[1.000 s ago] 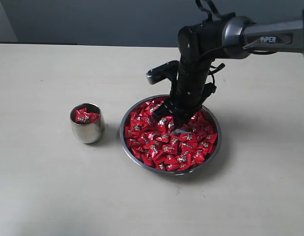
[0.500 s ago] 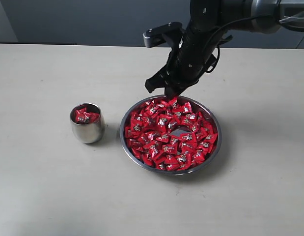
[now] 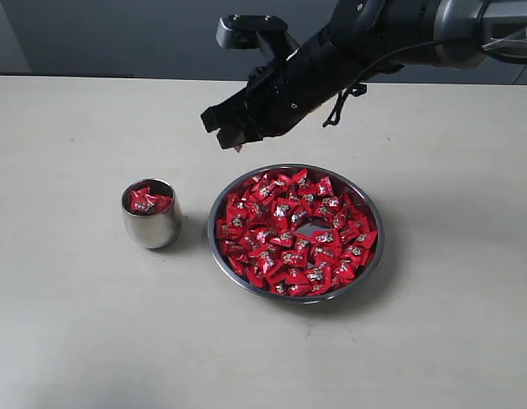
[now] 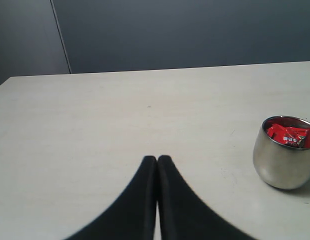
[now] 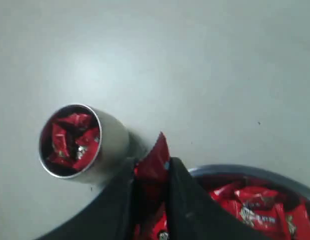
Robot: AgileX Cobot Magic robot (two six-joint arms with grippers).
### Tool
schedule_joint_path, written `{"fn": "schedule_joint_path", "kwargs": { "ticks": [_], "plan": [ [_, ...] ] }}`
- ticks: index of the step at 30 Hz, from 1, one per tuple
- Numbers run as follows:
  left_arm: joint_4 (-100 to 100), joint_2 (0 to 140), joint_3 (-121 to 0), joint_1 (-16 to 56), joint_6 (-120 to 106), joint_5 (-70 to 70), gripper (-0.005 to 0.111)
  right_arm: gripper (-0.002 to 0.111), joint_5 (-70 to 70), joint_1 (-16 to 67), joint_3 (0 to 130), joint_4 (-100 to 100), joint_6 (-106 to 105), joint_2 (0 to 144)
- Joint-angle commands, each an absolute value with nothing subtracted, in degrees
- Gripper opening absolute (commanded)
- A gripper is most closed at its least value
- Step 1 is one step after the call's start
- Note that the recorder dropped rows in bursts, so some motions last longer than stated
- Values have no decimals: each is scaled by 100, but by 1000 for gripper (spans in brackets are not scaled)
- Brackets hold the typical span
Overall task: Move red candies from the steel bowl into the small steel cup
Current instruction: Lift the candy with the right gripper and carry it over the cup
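The steel bowl (image 3: 374, 256) holds many red candies (image 3: 280, 247), with a bare patch near its middle. The small steel cup (image 3: 151, 223) stands to its left with a few red candies (image 3: 146, 201) inside. My right gripper (image 3: 233, 136) hangs in the air above the table, over the bowl's far left rim, shut on a red candy (image 5: 157, 150) that sticks out between its fingers. In the right wrist view the cup (image 5: 112, 145) and the bowl (image 5: 235, 170) lie below. My left gripper (image 4: 157, 158) is shut and empty, in the air above the table, off to the left of the cup (image 4: 282, 162).
The pale table (image 3: 84, 324) stretches around the bowl and the cup. A dark wall (image 3: 118, 34) runs along its far edge. The right arm (image 3: 391, 34) reaches in from the upper right.
My right gripper has lifted out of the bowl and swung up and left toward the cup, carrying a red candy. A bare patch stays in the bowl's candies.
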State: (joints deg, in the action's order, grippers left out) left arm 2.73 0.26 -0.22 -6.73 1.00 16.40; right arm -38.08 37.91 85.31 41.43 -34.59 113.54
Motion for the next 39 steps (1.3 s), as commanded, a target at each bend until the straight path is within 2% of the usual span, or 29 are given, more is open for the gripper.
{"fn": "schedule_joint_path", "kwargs": {
  "ticks": [1, 8, 19, 24, 39],
  "plan": [
    [257, 0, 0, -677, 112, 1629, 0, -1, -4049, 4061, 9117, 4335, -4135, 11632],
    [257, 0, 0, -677, 112, 1629, 0, -1, -5369, 4552, 10827, 3394, -4144, 12584],
    [257, 0, 0, -677, 112, 1629, 0, -1, -6412, 4579, 12129, 3237, -4774, 13225],
    [257, 0, 0, -677, 112, 1629, 0, -1, -6861, 4579, 12374, 3197, -5377, 13377],
    [257, 0, 0, -677, 112, 1629, 0, -1, -6745, 4579, 12374, 2684, -5131, 13486]
  ]
}}
